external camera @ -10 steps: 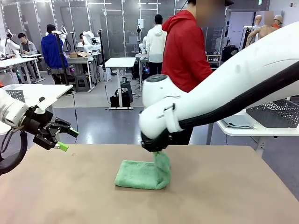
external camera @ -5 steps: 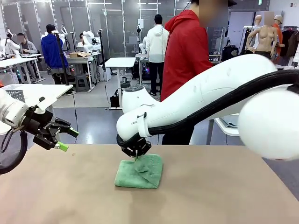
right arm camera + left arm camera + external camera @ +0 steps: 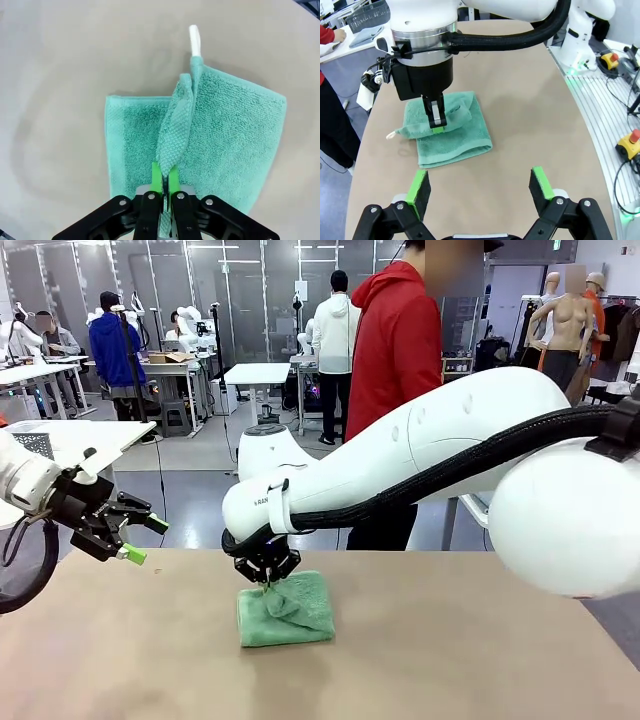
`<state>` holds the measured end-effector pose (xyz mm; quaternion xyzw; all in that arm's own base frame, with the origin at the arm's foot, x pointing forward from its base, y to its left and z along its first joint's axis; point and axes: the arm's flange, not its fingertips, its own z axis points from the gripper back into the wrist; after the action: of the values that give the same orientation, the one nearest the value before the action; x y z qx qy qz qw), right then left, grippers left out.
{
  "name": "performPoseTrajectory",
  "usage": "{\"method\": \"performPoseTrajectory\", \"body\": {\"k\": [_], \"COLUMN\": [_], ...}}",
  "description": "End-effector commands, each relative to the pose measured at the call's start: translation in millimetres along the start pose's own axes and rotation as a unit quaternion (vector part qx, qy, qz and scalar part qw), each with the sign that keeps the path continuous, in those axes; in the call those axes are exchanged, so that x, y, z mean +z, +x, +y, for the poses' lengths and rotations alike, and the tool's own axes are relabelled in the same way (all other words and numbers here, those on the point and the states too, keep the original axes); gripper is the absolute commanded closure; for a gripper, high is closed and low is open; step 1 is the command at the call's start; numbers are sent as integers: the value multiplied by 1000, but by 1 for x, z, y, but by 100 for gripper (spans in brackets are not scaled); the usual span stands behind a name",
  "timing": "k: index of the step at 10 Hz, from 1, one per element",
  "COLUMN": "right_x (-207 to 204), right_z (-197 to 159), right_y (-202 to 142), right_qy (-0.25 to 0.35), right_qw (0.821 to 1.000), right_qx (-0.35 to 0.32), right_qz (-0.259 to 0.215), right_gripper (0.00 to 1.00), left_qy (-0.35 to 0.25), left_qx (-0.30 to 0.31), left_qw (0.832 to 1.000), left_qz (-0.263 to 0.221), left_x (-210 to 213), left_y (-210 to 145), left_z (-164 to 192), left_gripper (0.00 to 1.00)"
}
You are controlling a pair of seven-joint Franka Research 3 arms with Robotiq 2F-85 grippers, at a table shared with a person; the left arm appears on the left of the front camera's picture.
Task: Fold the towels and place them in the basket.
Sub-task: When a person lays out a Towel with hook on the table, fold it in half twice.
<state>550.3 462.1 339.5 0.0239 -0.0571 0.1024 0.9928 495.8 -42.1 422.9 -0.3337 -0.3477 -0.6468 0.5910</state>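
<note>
Here, right pincer [image 3: 164,180]: clenched on a raised fold of the mint green towel [image 3: 292,618].
left pincer [image 3: 480,184]: released, jaws wide, hovering above the worktop [image 3: 460,660], apart from the towel.
towel: folded, lying mid-worktop.

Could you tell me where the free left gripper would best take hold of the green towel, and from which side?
Probably the doubled edge of the green towel nearest the left gripper, approached low from that side, one finger sliding under. That edge lies flat and clear on the table, while the right gripper pinches the raised fold farther back.
</note>
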Motion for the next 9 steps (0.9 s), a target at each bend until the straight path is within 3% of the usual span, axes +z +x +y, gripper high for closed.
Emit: {"method": "performPoseTrajectory", "body": {"k": [1,7,8,9], "right_x": [12,9,6,6], "right_z": [1,11,12,13], "right_y": [-10,-24,-24,-25], "right_qy": [-29,14,22,32], "right_qw": [999,995,995,995], "right_qx": [42,98,99,97], "right_qz": [-10,-8,1,-1], "right_gripper": [100,100,75,75], "left_qy": [0,0,0,0], "left_qx": [0,0,0,0], "left_qw": [1000,1000,1000,1000], "left_qz": [4,4,4,4], "left_x": [1,1,1,1], "left_y": [0,0,0,0], "left_z": [0,0,0,0], "left_gripper": [0,0,0,0]}}
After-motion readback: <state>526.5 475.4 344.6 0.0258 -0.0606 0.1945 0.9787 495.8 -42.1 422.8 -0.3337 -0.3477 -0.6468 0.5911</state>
